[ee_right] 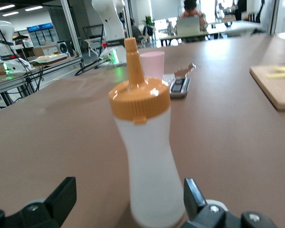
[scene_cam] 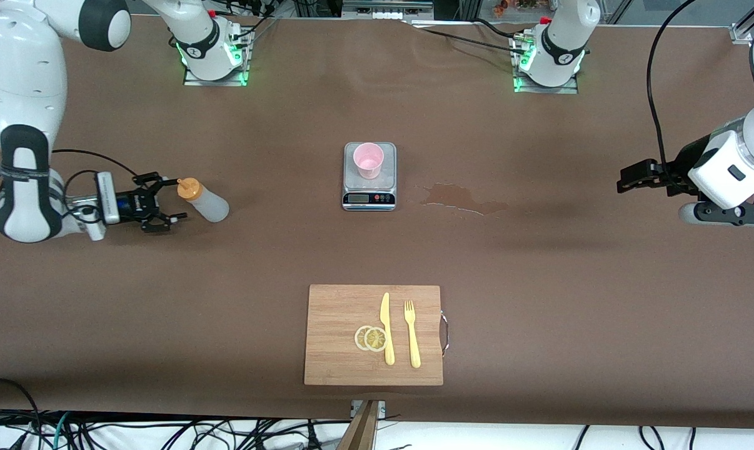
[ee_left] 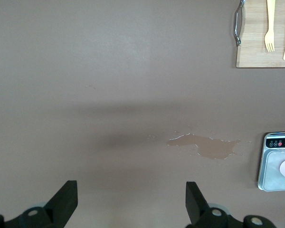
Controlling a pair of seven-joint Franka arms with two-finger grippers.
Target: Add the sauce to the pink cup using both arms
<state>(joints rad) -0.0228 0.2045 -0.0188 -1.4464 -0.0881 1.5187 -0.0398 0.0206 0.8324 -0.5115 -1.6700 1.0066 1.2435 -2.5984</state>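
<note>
**A:** Where are your two grippers?

**B:** Your right gripper (scene_cam: 164, 203) sits low at the right arm's end of the table, its black fingers (ee_right: 61, 197) spread apart and holding nothing. The small translucent whitish squeeze bottle of sauce with an orange nozzle cap (scene_cam: 202, 199) stands upright just beside the fingertips, at about 3 o'clock from them in the front view. In the right wrist view the bottle (ee_right: 145, 152) rises between the two fingers, and I cannot tell whether they touch it.

**A:** And the other?

**B:** Your left gripper (scene_cam: 633, 178) waits above the brown table (scene_cam: 539, 262) at the left arm's end. Its fingers (ee_left: 66, 202) are wide apart and empty, over bare tabletop.

**A:** Where is the cup?

**B:** The small pale pink plastic tumbler (scene_cam: 369, 160) stands upright on a small silver digital kitchen scale (scene_cam: 369, 197) at the table's middle, at roughly 3 o'clock from the bottle and well apart from it. A thin brown wet patch (scene_cam: 461, 199) lies on the table just beside the scale, toward the left arm's end.

**A:** Anything else?

**B:** At 6 o'clock from the scale, nearer the front camera, lies a rectangular wooden cutting board (scene_cam: 333, 312). On it rest a yellow plastic knife (scene_cam: 387, 328), a yellow plastic fork (scene_cam: 411, 334) beside it, and two overlapping pale lemon slices (scene_cam: 371, 338) touching the knife.
</note>
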